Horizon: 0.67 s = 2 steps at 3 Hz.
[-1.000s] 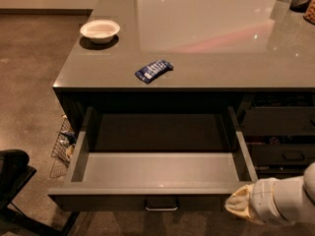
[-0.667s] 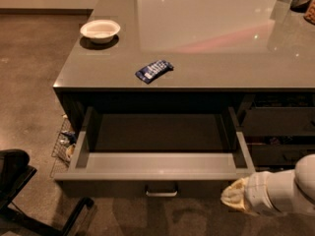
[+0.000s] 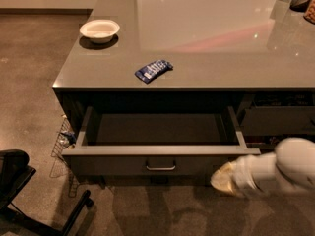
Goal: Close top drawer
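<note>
The top drawer (image 3: 160, 154) is a very wide, shallow dark-grey drawer, pulled out from under the grey counter (image 3: 197, 43). Its lighter grey inside (image 3: 157, 129) holds nothing I can see. A small silver bar handle (image 3: 160, 167) sits at the centre of its front. My gripper (image 3: 221, 180) is at the lower right, on a white arm (image 3: 275, 171), right at the right part of the drawer front. Whether it touches the front I cannot tell.
A white bowl (image 3: 99, 30) and a blue packet (image 3: 153, 70) lie on the counter. A narrower dark drawer (image 3: 278, 119) stands part open at the right. A wire rack (image 3: 63, 141) hangs at the counter's left side. A black chair base (image 3: 29, 191) is at the lower left.
The drawer front has moved back toward the counter, so the drawer is less far out. My gripper has stayed at its right front.
</note>
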{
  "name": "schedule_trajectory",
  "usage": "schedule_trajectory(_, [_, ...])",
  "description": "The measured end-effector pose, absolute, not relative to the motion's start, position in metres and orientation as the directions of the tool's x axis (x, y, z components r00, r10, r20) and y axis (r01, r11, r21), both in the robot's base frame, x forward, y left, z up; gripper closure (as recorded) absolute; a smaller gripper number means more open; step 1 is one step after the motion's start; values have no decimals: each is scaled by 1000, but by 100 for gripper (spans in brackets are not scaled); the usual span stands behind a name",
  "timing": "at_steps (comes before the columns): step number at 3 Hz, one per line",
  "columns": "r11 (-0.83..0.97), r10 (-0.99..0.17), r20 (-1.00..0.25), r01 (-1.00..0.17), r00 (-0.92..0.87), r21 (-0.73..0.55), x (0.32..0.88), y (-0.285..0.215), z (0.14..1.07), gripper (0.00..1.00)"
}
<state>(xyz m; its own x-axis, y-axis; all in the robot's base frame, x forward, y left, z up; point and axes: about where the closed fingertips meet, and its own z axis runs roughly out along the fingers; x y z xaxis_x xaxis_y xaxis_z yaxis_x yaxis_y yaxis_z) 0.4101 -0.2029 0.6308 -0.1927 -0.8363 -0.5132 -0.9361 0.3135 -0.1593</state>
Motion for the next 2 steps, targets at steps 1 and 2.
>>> schedule_trajectory(1, [277,-838,-527,-941,-139,-192,474,-181,621,100])
schedule_trajectory(2, [262,-838,-533,-944,-117,-203,501,-170,617,100])
